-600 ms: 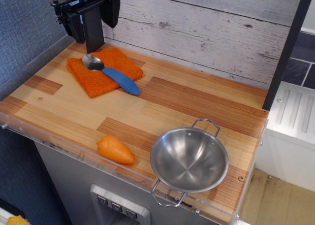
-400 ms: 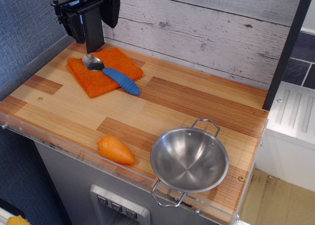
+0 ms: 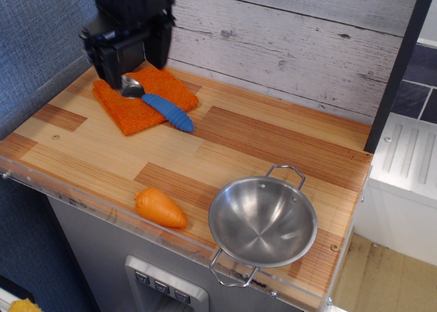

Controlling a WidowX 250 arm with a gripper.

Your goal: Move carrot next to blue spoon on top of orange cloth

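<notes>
Jaws point(image 3: 130, 56) hanging spread and empty above the orange cloth point(image 3: 140, 100).
Carrot point(image 3: 160, 208) is lying far from it, awaiting pickup.

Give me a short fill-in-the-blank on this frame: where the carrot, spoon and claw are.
1. The carrot lies near the counter's front edge, just left of the steel ____.
2. The blue spoon rests on the orange ____.
3. The claw hangs above the spoon's ____ end, holding nothing.
4. The carrot is ____ yet on the orange cloth.

Missing words: bowl; cloth; bowl; not
</notes>
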